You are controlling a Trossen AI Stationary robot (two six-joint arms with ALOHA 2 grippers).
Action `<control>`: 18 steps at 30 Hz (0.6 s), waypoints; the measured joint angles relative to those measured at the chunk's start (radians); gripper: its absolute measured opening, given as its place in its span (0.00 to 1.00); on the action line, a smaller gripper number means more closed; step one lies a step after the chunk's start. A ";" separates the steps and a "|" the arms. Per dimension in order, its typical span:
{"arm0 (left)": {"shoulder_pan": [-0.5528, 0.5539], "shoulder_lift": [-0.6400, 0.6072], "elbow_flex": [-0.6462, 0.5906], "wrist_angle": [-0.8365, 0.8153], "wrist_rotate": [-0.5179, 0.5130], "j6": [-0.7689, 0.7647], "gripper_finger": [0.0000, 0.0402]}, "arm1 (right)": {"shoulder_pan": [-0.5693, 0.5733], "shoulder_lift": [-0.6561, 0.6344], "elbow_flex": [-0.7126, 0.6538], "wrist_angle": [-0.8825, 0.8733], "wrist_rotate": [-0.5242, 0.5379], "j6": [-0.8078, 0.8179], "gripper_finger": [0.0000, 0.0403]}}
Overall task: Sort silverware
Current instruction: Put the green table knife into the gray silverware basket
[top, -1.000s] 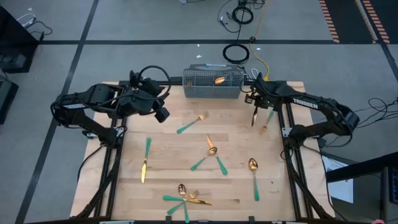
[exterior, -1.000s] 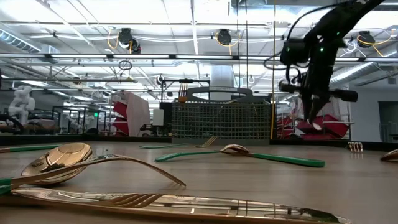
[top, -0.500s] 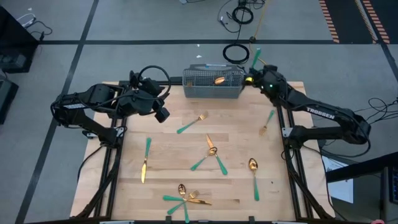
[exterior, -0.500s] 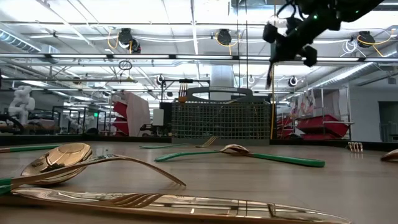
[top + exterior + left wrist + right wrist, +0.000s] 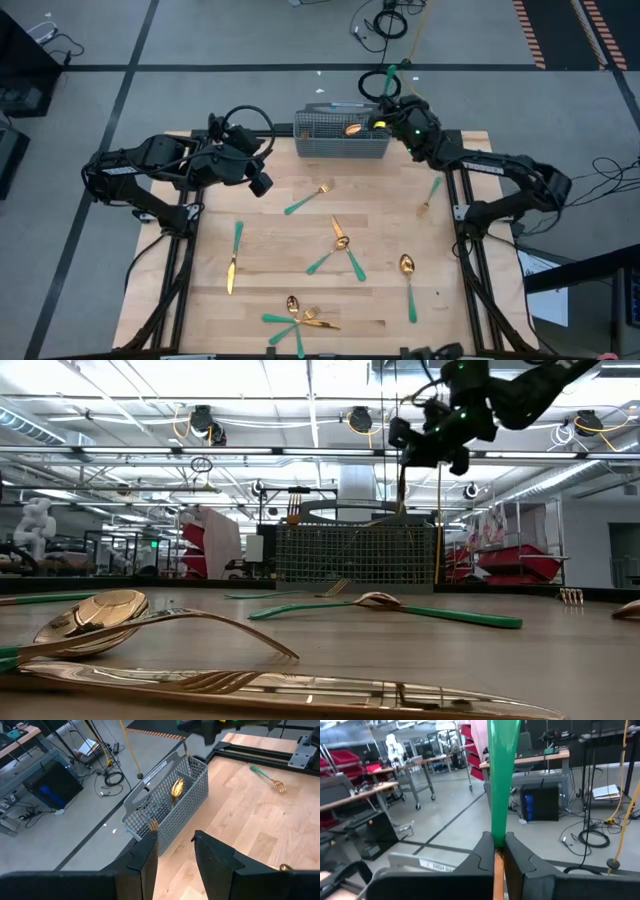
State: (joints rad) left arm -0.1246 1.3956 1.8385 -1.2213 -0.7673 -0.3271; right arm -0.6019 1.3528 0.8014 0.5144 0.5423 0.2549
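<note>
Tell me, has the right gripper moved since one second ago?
Yes. In the high view the right gripper, shut on a teal-handled utensil, went from over the table's back right part to the grey caddy's right end.

You find almost nothing legible here. A pale label strip runs along the rim of the wire-mesh caddy (image 5: pixel 170 795), but its print is too small to read. The lettering on the right arm (image 5: pixel 480 165) cannot be read either.
</note>
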 joint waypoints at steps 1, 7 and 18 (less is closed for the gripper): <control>0.000 0.000 0.000 0.000 0.000 0.000 0.33 | 0.000 0.018 0.008 0.003 -0.003 0.000 0.00; 0.000 0.000 0.000 0.000 0.000 -0.001 0.33 | 0.000 0.099 0.011 0.016 -0.035 0.002 0.00; 0.000 0.000 0.000 0.000 0.000 -0.001 0.33 | 0.003 0.131 0.011 -0.047 -0.138 -0.013 0.22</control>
State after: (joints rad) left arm -0.1246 1.3960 1.8385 -1.2217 -0.7677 -0.3279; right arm -0.5987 1.4838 0.8125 0.4671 0.4040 0.2417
